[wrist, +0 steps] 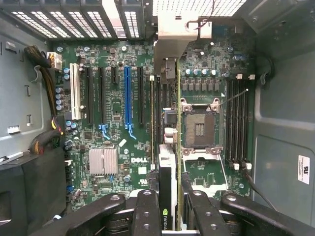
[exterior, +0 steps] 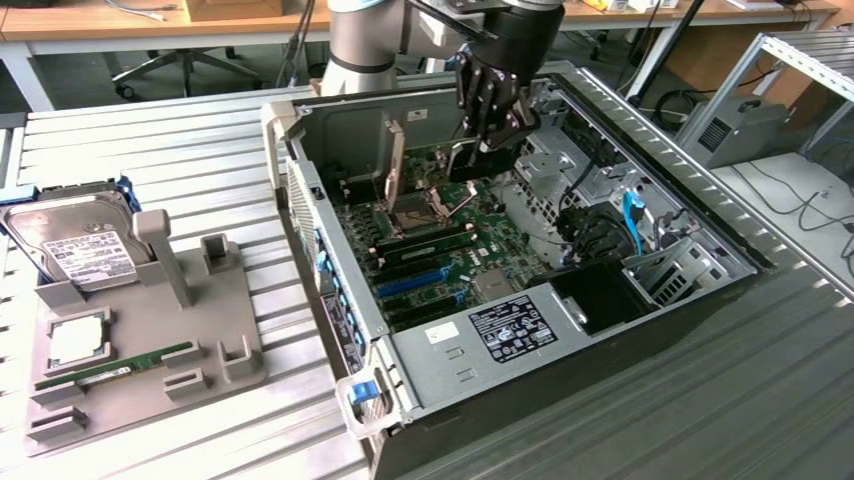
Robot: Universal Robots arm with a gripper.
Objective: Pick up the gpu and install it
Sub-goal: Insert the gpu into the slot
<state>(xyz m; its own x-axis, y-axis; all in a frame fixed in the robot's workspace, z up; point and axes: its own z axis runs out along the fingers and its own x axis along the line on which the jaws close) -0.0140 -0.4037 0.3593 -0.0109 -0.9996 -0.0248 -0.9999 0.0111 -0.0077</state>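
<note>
My gripper reaches down into the open computer case and is shut on the gpu, a dark card held on edge. In the wrist view the gpu runs edge-on away from the fingers, and its silver end bracket lies toward the case's vented rear wall. The card hangs over the motherboard, between the black expansion slots and the empty CPU socket. The blue slot lies to one side of the card. I cannot tell whether the card's lower edge touches the board.
A grey fixture on the exterior view's left holds a hard drive, a CPU and a green RAM stick. Cable bundles, a heatsink and the drive cage crowd the inside of the case.
</note>
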